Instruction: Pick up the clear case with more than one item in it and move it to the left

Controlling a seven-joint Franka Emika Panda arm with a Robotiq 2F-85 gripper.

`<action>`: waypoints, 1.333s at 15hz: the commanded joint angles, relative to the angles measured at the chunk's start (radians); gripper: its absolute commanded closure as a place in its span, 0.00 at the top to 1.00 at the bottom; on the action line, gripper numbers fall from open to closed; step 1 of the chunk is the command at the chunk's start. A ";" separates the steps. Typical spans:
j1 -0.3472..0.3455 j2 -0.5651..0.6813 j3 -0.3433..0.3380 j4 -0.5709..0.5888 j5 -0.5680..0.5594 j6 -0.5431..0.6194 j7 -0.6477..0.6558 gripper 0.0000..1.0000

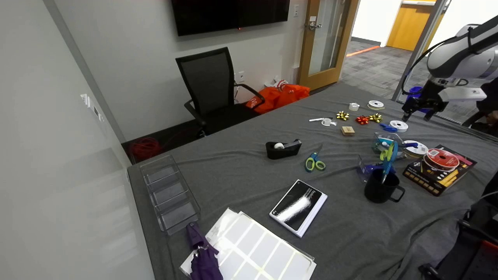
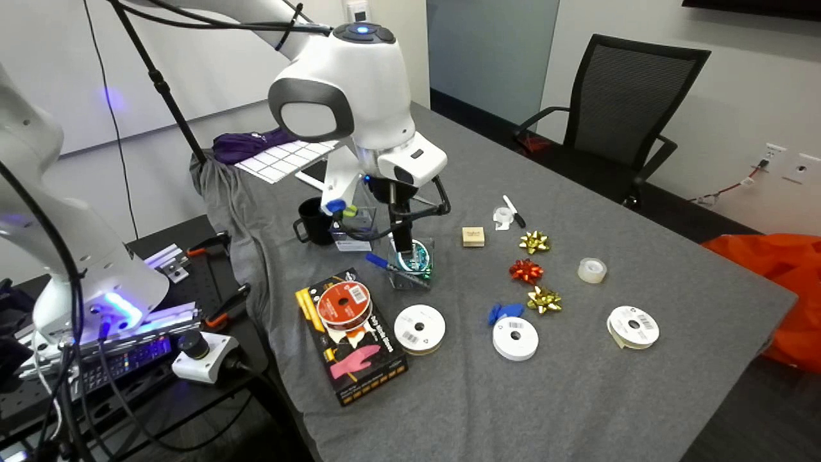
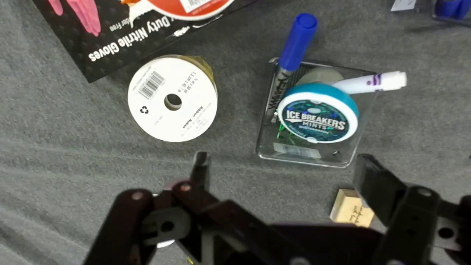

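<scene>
The clear case (image 3: 297,151) lies on the table in the wrist view, just ahead of my fingertips. It holds a round teal-and-white mint tin (image 3: 318,117), a blue-capped marker (image 3: 298,42), a white marker (image 3: 371,82) and small green bits. Both markers stick out over its rim. The case also shows in both exterior views (image 1: 377,148) (image 2: 410,281). My gripper (image 3: 283,159) is open and empty, its fingers spread wider than the case. It hangs above the table in both exterior views (image 1: 417,114) (image 2: 402,240); in the latter it overlaps the case's far part.
Beside the case are a white ribbon spool (image 3: 173,117), a glove box (image 2: 378,366) with a red spool (image 2: 344,305), and a wooden block (image 3: 353,209). A black mug (image 1: 381,190) with scissors and another clear container (image 1: 362,171) with blue contents stand close by.
</scene>
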 commanded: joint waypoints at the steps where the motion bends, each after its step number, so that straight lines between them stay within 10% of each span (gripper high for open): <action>1: -0.062 0.076 0.038 0.056 0.002 0.044 -0.034 1.00; 20: -0.035 0.190 0.070 0.027 -0.043 0.220 0.141 1.00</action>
